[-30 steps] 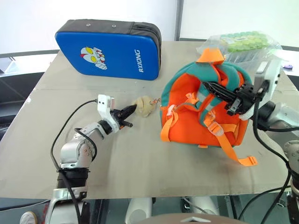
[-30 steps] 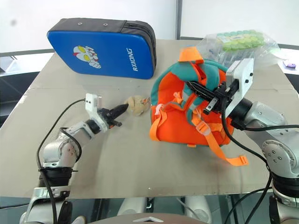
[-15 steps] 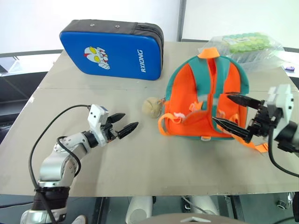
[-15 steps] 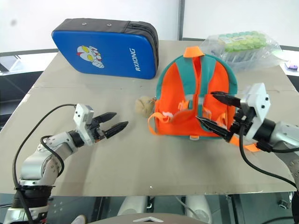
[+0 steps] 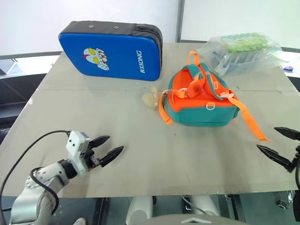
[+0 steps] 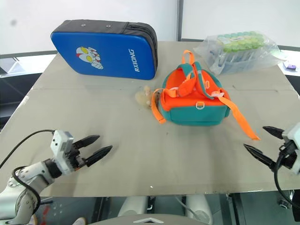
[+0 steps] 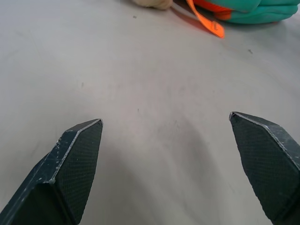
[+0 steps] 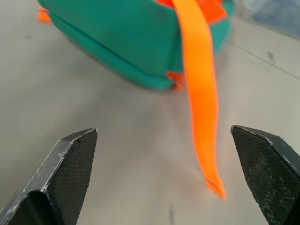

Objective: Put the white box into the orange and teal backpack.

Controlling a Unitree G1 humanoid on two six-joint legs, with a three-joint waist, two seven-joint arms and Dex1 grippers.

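The orange and teal backpack (image 5: 201, 101) lies flat mid-table, one strap (image 5: 251, 123) trailing toward the right gripper (image 5: 277, 144). Left gripper (image 5: 108, 146) and right gripper (both empty) stand spread wide, well apart from it.

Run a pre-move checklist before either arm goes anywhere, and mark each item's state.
1. Left gripper open and empty: ok.
2. Right gripper open and empty: ok.
3. Orange and teal backpack lying flat on the table, free of both grippers: ok.
4. White box inside the backpack: cannot tell.
5. Backpack opening closed: cannot tell.
6. Long orange strap trailing toward the right gripper but not touching it: ok.
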